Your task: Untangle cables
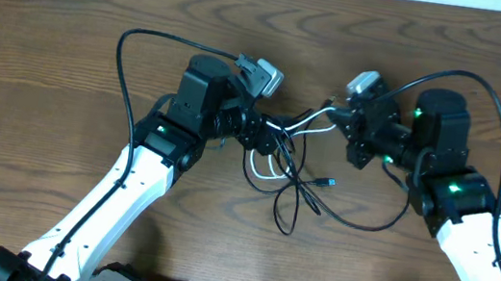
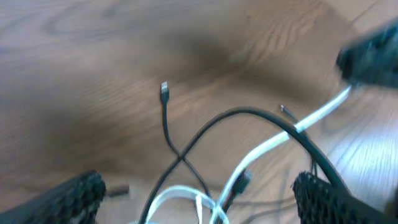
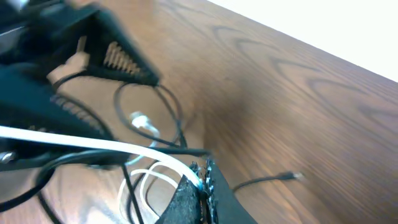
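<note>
The right fingers [image 3: 200, 186] are clenched on the white cable [image 3: 93, 144]. It leaves the tips in a gentle curve and runs toward 9 o'clock in the right wrist view. The left fingers [image 2: 78, 196] are released and stand wide apart. Loops of the cables [image 1: 289, 180] lie between them, but I cannot tell if a finger touches any loop.

In the overhead view both arms come from the 6 o'clock edge of the table [image 1: 48, 56] and bend inward, so the wrists face each other over the middle. The left arm [image 1: 141, 160] rises toward 1 o'clock and its wrist turns to 3 o'clock. The right arm [image 1: 472, 228] rises toward 11 o'clock and its wrist turns to 9 o'clock. The two pairs of fingers are near each other.

The bundle is up off the table between the fingers and just below them. The long axis of the white cable goes from the right fingers toward 8 o'clock and ends in white loops by the left fingers. A black cable [image 1: 288, 209] makes a long narrow loop toward 6 o'clock. One small plug [image 1: 327, 183] points to 3 o'clock.
</note>
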Tool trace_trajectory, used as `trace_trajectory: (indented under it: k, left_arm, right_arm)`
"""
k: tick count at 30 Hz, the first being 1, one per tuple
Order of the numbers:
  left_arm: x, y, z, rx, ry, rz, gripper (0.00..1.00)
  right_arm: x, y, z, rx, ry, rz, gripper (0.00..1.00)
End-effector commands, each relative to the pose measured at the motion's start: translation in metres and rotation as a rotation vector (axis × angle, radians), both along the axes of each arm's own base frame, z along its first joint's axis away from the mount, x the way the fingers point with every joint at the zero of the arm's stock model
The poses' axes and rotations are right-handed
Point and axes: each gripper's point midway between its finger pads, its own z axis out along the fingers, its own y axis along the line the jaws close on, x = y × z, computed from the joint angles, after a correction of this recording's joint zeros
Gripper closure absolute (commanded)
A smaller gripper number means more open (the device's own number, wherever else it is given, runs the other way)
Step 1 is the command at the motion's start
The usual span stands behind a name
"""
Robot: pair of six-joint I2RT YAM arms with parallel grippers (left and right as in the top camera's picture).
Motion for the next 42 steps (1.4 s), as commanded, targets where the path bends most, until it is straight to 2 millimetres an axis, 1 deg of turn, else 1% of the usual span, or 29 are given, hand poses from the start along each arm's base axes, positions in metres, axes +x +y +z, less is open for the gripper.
trace_trajectory:
  k: [1,3,6,9,11,14,17,20,23,26,30,33,37,39,42]
  left_arm:
    - [-0.008,0.002,-0.005,0.047,-0.022,-0.049,0.03]
    - [-0.008,0.007,-0.011,0.091,-0.029,-0.051,0.03]
    - [0.002,0.027,-0.023,0.194,-0.029,0.051,0.03]
    - [0.000,0.047,-0.039,0.295,0.016,0.123,0.03]
    - [-0.013,0.057,-0.053,0.351,0.087,0.127,0.03]
    - [-0.034,0.066,-0.068,0.403,0.189,0.108,0.03]
    - [-0.053,0.070,-0.077,0.444,0.244,0.049,0.03]
    - [-0.064,0.066,-0.079,0.449,0.248,-0.036,0.03]
    - [-0.068,0.068,-0.076,0.479,0.208,-0.100,0.03]
    - [-0.072,0.070,-0.065,0.500,0.157,-0.147,0.03]
    - [-0.075,0.066,-0.041,0.484,0.041,-0.210,0.03]
    - [-0.083,0.061,-0.021,0.453,-0.056,-0.273,0.03]
    - [-0.091,0.061,0.001,0.453,-0.178,-0.323,0.03]
    - [-0.095,0.064,0.006,0.472,-0.222,-0.347,0.03]
    - [-0.091,0.078,-0.001,0.556,-0.210,-0.309,0.03]
  right_arm:
    - [0.010,-0.017,0.007,0.017,0.007,-0.095,0.99]
    - [0.006,-0.012,0.009,0.038,0.013,-0.059,0.99]
    - [0.000,-0.004,0.012,0.064,0.021,-0.011,0.99]
    - [-0.001,-0.003,0.012,0.065,0.022,-0.007,0.99]
    - [-0.001,-0.003,0.012,0.066,0.022,-0.007,0.99]
    - [-0.001,-0.003,0.012,0.065,0.021,-0.007,0.99]
    - [0.000,-0.004,0.012,0.063,0.020,-0.011,0.99]
    - [0.000,-0.004,0.011,0.063,0.021,-0.011,0.99]
    - [0.000,-0.004,0.011,0.062,0.022,-0.013,0.99]
    - [-0.001,-0.004,0.010,0.061,0.026,-0.013,0.99]
    - [-0.001,-0.004,0.010,0.061,0.025,-0.013,0.99]
    - [-0.001,-0.004,0.010,0.061,0.026,-0.013,0.99]
    - [-0.001,-0.004,0.010,0.061,0.027,-0.013,0.99]
    - [-0.001,-0.004,0.010,0.060,0.028,-0.013,0.99]
    - [-0.001,-0.004,0.010,0.060,0.030,-0.013,0.99]
